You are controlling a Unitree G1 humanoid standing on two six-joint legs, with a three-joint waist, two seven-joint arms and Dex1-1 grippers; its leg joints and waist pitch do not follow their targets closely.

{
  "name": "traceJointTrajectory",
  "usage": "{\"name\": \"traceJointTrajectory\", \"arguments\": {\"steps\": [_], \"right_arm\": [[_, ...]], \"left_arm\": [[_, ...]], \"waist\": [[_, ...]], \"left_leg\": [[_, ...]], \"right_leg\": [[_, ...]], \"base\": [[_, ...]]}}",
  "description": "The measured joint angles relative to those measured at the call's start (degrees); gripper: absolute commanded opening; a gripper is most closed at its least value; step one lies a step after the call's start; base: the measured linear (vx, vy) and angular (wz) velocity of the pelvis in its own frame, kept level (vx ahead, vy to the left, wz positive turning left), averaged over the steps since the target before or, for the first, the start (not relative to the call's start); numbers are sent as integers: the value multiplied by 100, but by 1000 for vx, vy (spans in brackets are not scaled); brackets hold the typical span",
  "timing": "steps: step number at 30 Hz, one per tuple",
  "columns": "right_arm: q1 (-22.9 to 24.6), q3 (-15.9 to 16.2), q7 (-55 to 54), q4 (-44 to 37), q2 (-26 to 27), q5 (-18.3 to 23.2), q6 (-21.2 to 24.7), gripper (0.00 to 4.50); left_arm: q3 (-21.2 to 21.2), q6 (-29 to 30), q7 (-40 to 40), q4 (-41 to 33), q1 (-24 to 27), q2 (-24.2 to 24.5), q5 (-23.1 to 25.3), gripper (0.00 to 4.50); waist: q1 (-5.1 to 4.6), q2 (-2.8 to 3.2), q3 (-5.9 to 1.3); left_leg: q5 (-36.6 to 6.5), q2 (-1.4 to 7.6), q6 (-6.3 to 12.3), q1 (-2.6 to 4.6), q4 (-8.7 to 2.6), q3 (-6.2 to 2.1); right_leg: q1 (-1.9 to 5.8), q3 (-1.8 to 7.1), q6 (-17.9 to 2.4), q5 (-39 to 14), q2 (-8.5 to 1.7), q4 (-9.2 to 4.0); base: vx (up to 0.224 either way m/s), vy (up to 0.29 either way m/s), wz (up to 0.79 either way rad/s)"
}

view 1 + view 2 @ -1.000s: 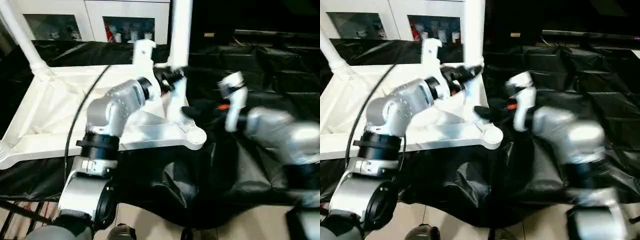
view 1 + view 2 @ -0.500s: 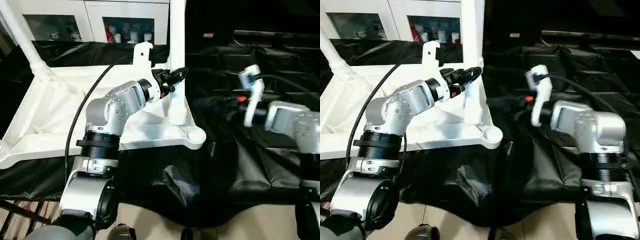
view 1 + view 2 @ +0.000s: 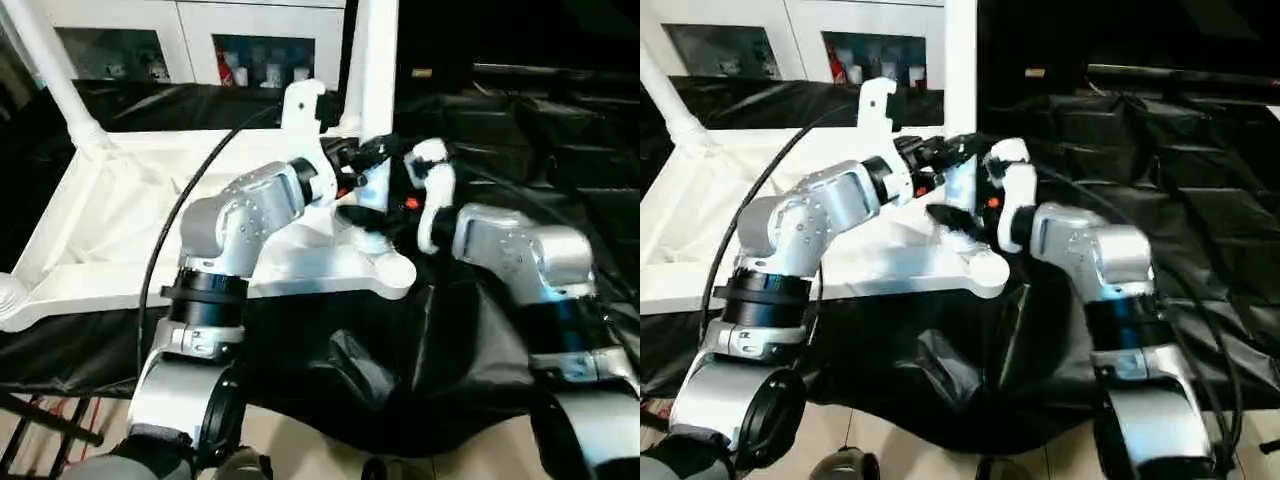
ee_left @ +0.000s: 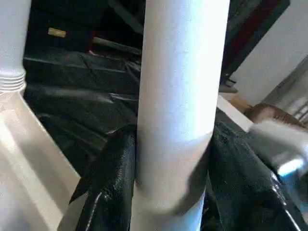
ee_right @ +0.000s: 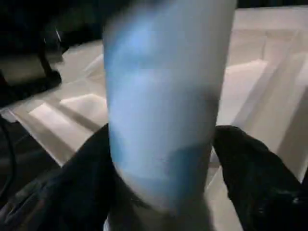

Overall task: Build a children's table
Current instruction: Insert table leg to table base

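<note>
The white plastic rectangular table top (image 3: 120, 230) lies upside down, ribbed underside up, on a surface draped in crumpled black plastic sheeting (image 3: 520, 140). At its near right corner a long white tube leg (image 3: 372, 70) stands upright in the round socket. The left gripper (image 4: 168, 144) has its jaws around this leg, not yet closed on it, one black finger on each side. The right gripper (image 5: 163, 168) is at the same leg from the opposite side, its jaws set around the tube with a dark finger (image 5: 250, 173) on either flank; whether they press it I cannot tell. Another white leg (image 3: 50, 75) rises tilted from the far left corner. White glass-fronted cabinets (image 3: 180, 40) stand behind.
</note>
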Motion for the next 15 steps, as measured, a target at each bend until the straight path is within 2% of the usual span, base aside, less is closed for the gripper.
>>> {"name": "traceJointTrajectory", "arguments": {"steps": [13,14,15], "right_arm": [[7,-3,189,-3,-2,4,-83,208],[28,-4,230,-10,-16,7,-90,199],[42,-4,259,-21,-28,14,-90,199]], "left_arm": [[-5,-21,55,-14,-1,28,2,195],[-53,-28,8,-13,-1,55,5,251],[-76,-29,-37,-12,-1,76,3,251]], "waist": [[1,-3,-2],[2,-3,-2],[2,-3,-2]], "left_leg": [[2,1,-5,1,0,0],[2,1,-5,1,0,0],[3,1,-4,0,0,0]], "right_leg": [[0,0,1,2,0,3],[0,0,1,2,0,3],[0,0,1,2,0,3]], "base": [[0,0,0],[0,0,0],[0,0,0]]}}
